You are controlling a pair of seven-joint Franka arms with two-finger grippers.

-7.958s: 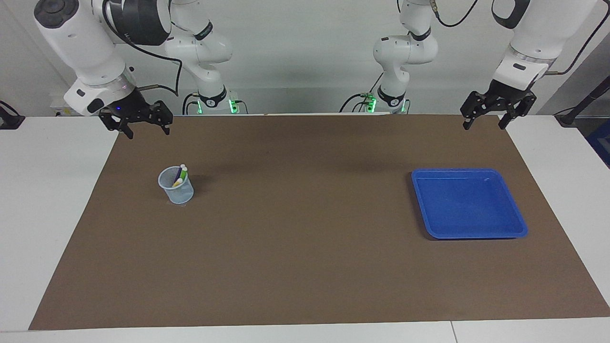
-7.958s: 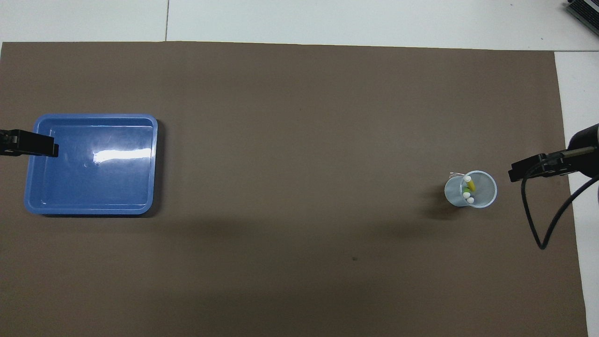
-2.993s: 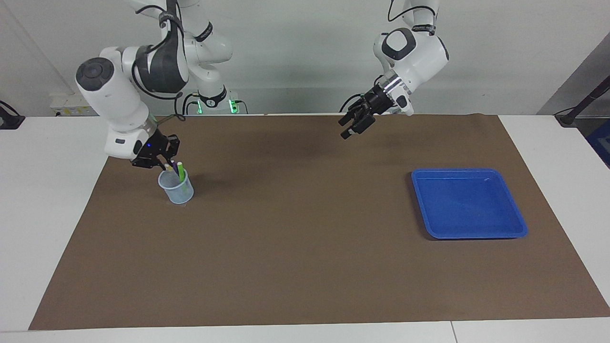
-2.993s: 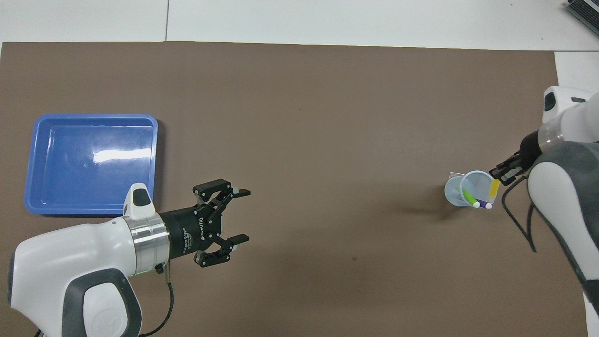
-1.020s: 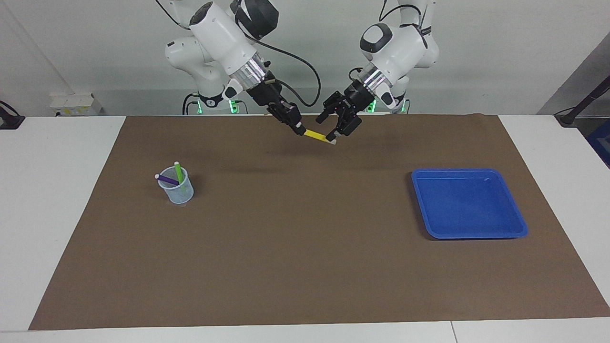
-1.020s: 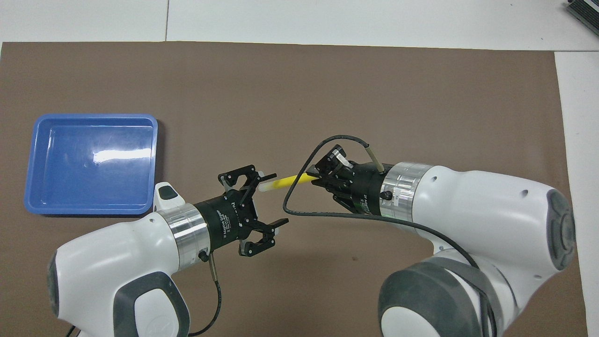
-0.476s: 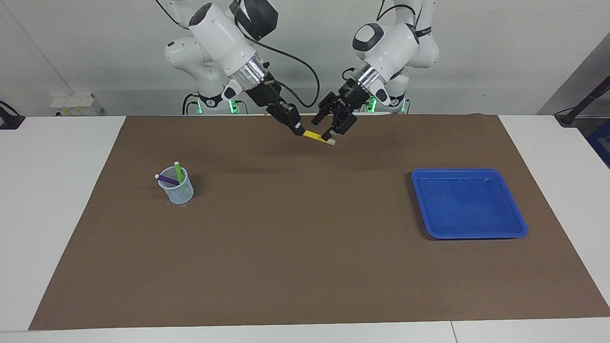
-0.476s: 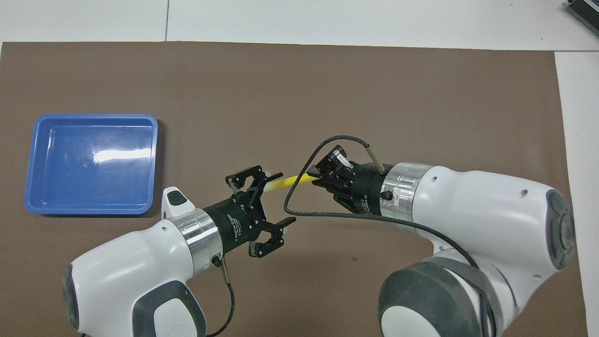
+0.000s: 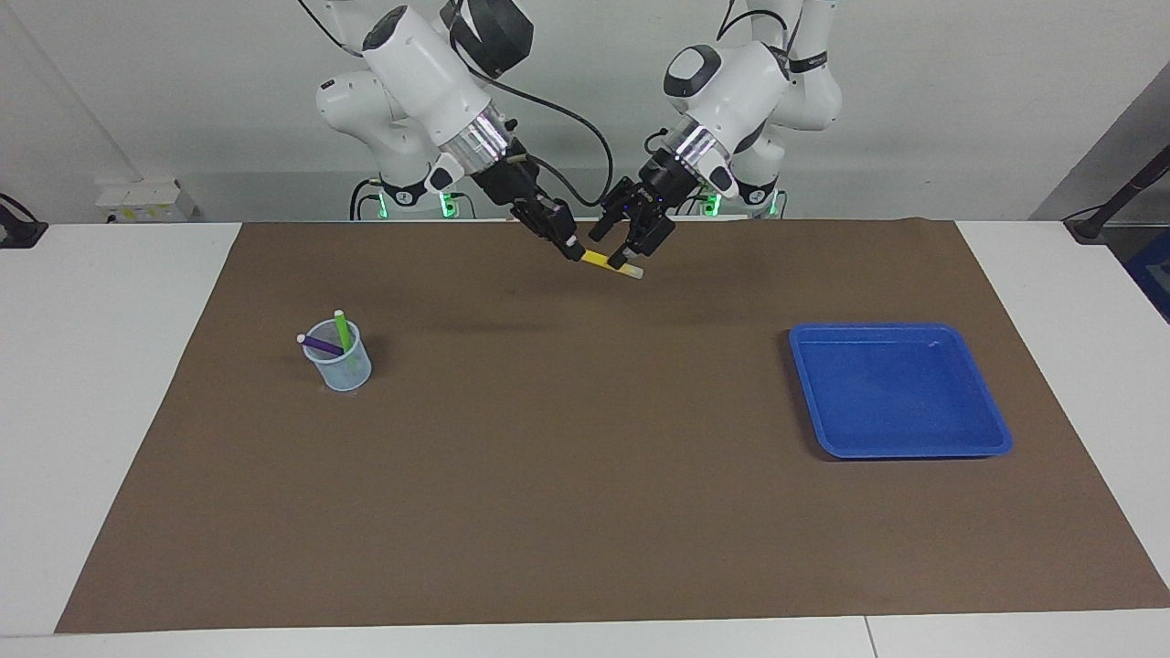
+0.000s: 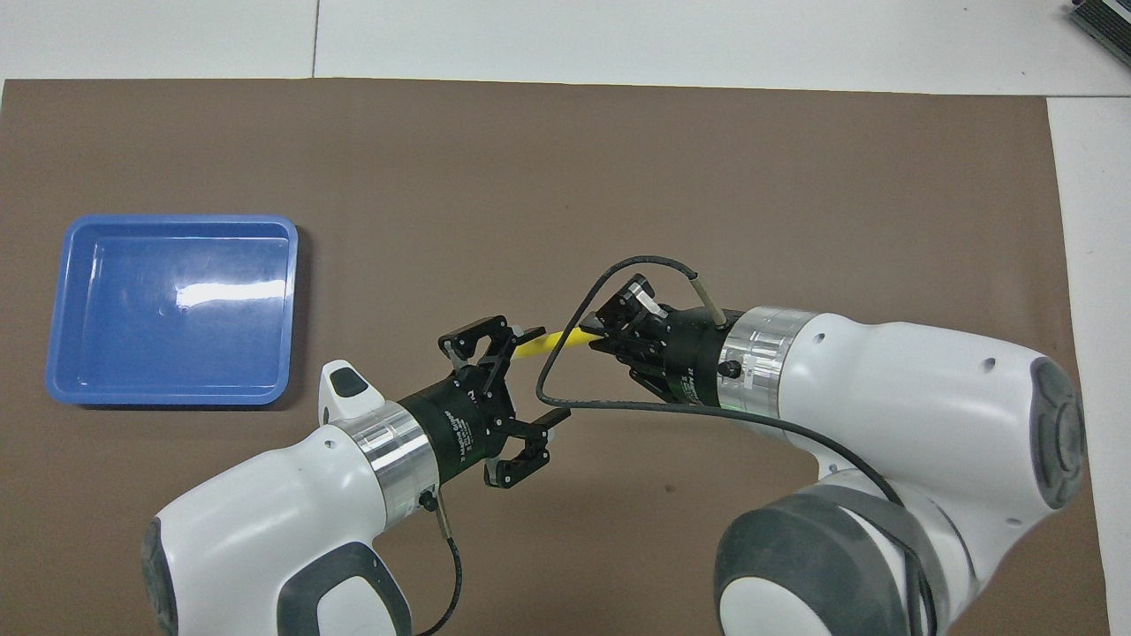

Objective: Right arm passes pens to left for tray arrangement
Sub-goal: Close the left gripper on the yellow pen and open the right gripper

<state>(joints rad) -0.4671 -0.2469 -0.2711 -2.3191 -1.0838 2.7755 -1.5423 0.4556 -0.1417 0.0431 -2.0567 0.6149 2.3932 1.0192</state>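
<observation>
My right gripper (image 9: 573, 252) (image 10: 591, 335) is shut on one end of the yellow pen (image 9: 605, 262) (image 10: 541, 344), holding it level in the air over the mat's middle, near the robots' edge. My left gripper (image 9: 618, 250) (image 10: 547, 374) is open at the pen's free whitish end, with one fingertip (image 10: 533, 334) right beside that end. The green pen (image 9: 341, 330) and the purple pen (image 9: 321, 344) stand in a pale mesh cup (image 9: 342, 365) toward the right arm's end. The blue tray (image 9: 900, 327) (image 10: 177, 219) lies empty toward the left arm's end.
A brown mat (image 9: 567, 475) (image 10: 565, 177) covers most of the white table. In the overhead view the right arm's body hides the cup. A black cable (image 10: 565, 353) loops from the right wrist between the two grippers.
My left gripper has slid in toward the pen's free end, staying open. The right gripper has held the yellow pen still.
</observation>
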